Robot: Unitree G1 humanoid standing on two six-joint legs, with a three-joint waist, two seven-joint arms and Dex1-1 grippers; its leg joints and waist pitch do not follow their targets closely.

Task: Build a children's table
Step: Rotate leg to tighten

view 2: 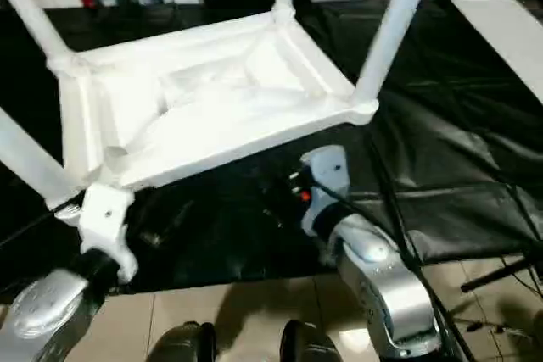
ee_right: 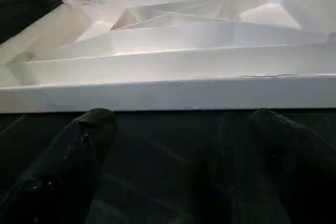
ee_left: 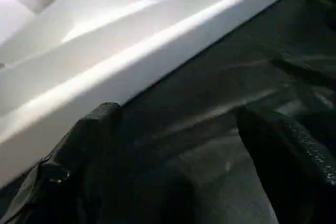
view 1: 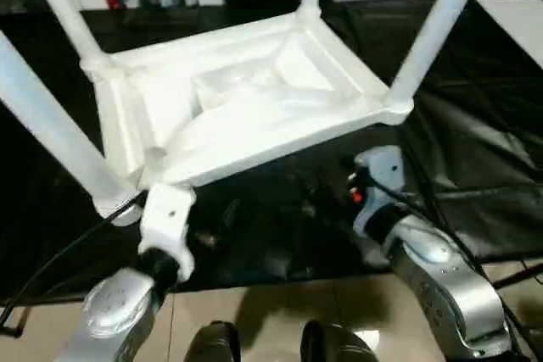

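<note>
Four legs already stand up from the corner sockets of the children's table [view 1: 246, 108], which lies upside down on the black sheet [view 1: 475, 175] covering the worktable, its ribbed underside facing you. Your left gripper [ee_left: 173, 145] sits just below the near rim, close to the near-left leg [view 1: 51, 133]; its fingers [ee_left: 89, 145] are spread apart with nothing between them. Your right gripper [ee_right: 178, 150] faces the same near rim further along, fingers [ee_right: 79, 150] wide apart and likewise empty, just short of the white edge.

You should expect a light, hollow plastic piece: stiff across the braced top, but smooth and likely slippery under the pads. The tapered legs look only pushed in, so lifting by one could pull it loose or lever the socket. Your safest hold is probably the near rim wall, one gripper toward each corner, pinching the flange where the ribs back it up. If you intend to turn it upright, grip both sides evenly, because with the legs up the table will swing and may snag on the loose sheet.
</note>
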